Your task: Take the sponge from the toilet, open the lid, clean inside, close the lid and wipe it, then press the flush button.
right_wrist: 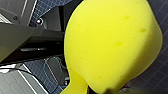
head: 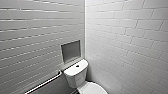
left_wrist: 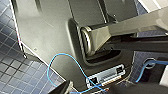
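Observation:
The white toilet (head: 76,75) stands in the corner where two tiled walls meet, low in the head view. A small dark flush button (head: 77,66) sits in the middle of its flat tank cover. In front of the tank the white oval lid (head: 93,88) lies down over the bowl, cut off by the picture's lower edge. The bright yellow sponge (right_wrist: 110,45) looms very close in the right wrist view, pinched narrow at one end where my right gripper (right_wrist: 100,91) is shut on it. Below the sponge lies dark blue tiled floor.
A metal grab bar (head: 45,82) runs along the left wall beside the tank, and a recessed niche (head: 71,51) sits above it. The left wrist view shows my own grey base (left_wrist: 50,30), a blue cable (left_wrist: 72,60) and small-tiled floor (left_wrist: 15,72).

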Controlling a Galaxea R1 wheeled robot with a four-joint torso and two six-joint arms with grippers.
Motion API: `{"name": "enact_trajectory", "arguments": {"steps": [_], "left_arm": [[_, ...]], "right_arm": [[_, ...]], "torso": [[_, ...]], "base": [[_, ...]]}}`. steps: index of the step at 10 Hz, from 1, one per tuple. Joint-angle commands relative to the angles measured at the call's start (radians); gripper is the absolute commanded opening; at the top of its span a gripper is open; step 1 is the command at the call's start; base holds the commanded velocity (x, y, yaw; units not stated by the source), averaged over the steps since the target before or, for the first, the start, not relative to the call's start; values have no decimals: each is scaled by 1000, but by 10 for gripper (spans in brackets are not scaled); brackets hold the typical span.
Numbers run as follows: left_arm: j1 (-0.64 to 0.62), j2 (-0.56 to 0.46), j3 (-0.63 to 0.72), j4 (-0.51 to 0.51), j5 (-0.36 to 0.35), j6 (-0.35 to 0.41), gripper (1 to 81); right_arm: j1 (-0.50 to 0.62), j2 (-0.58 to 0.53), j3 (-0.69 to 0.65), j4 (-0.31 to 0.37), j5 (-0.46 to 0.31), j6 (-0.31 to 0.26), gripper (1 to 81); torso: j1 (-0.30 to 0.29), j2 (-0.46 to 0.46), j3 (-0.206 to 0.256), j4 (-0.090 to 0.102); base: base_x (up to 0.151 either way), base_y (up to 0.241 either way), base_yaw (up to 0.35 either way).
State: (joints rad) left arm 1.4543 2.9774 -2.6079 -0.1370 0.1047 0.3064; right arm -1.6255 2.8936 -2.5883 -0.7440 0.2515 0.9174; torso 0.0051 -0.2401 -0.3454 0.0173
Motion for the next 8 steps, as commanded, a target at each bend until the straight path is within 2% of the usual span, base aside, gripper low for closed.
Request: {"name": "enact_trajectory", "arguments": {"steps": [1, 3, 4, 5, 6, 8], "left_arm": [[-42, 11, -17, 2, 69, 3, 811], [-44, 29, -52, -3, 66, 2, 811], [-45, 40, -70, -4, 64, 2, 811], [-48, 49, -90, -6, 64, -3, 811], [-48, 52, -104, -12, 64, -7, 811], [-48, 52, -109, -22, 64, -21, 811]], "right_arm": [[38, 40, -81, -6, -244, 12, 10], [45, 83, -102, -3, -363, 9, 10], [60, 94, -101, 5, -380, -8, 10], [72, 106, -108, 58, -438, -94, 10], [78, 109, -108, 179, -440, -255, 10], [95, 106, -107, 548, -405, -715, 10]], "torso": [[0, 0, 0, 0], [0, 0, -1, 0], [0, 0, -1, 0], [0, 0, -1, 0], [0, 0, -1, 0], [0, 0, -1, 0]], "base": [[0, 0, 0], [0, 0, 0], [0, 0, 0], [0, 0, 0], [0, 0, 0], [0, 0, 0]]}}
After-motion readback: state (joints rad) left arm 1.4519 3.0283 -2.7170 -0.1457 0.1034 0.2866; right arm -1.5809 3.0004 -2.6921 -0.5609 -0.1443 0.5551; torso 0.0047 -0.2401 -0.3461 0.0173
